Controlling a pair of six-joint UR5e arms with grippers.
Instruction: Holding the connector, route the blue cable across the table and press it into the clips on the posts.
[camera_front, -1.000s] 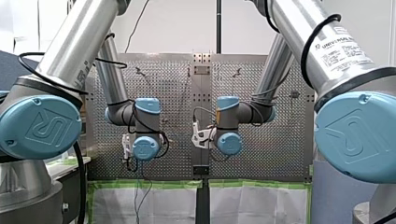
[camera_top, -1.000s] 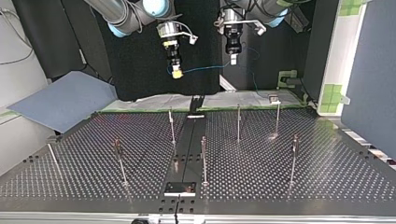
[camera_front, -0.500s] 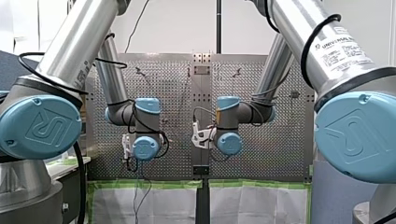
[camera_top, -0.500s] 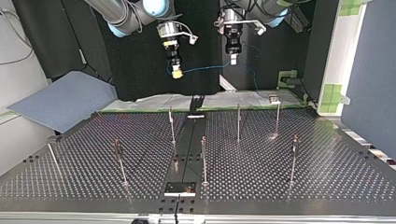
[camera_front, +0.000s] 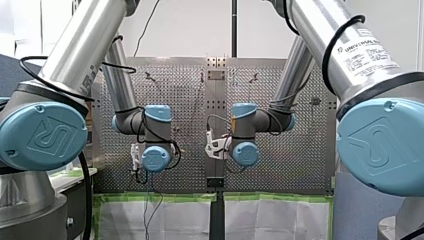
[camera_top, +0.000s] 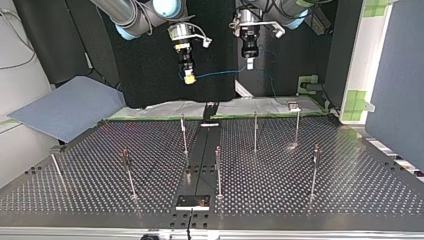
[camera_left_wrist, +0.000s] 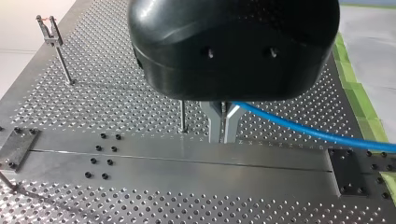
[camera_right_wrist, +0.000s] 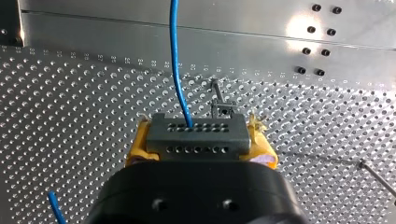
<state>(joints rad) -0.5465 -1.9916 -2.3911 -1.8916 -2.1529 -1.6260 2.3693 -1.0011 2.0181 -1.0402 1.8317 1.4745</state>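
High above the far edge of the perforated table (camera_top: 300, 200) hang both grippers. My right gripper (camera_top: 188, 76), with yellow pads (camera_right_wrist: 137, 147), is shut on a dark grey connector (camera_right_wrist: 197, 135). The blue cable (camera_right_wrist: 176, 60) leaves the connector's face. It spans (camera_top: 220, 74) to my left gripper (camera_top: 249, 63), whose metal fingers (camera_left_wrist: 215, 123) are shut on the cable (camera_left_wrist: 303, 131). Several thin posts with clips stand on the table, among them a post (camera_top: 184, 132), another (camera_top: 255, 131) and a third (camera_top: 218, 170). In the front view the wrists hide both grippers.
A smooth metal rail (camera_top: 202, 150) runs down the table's middle, with a black plate (camera_top: 192, 201) at its near end. A blue-grey sheet (camera_top: 65, 107) lies at the top view's left. A blue panel (camera_top: 395, 75) stands at its right. Green tape (camera_top: 357, 102) edges the far side.
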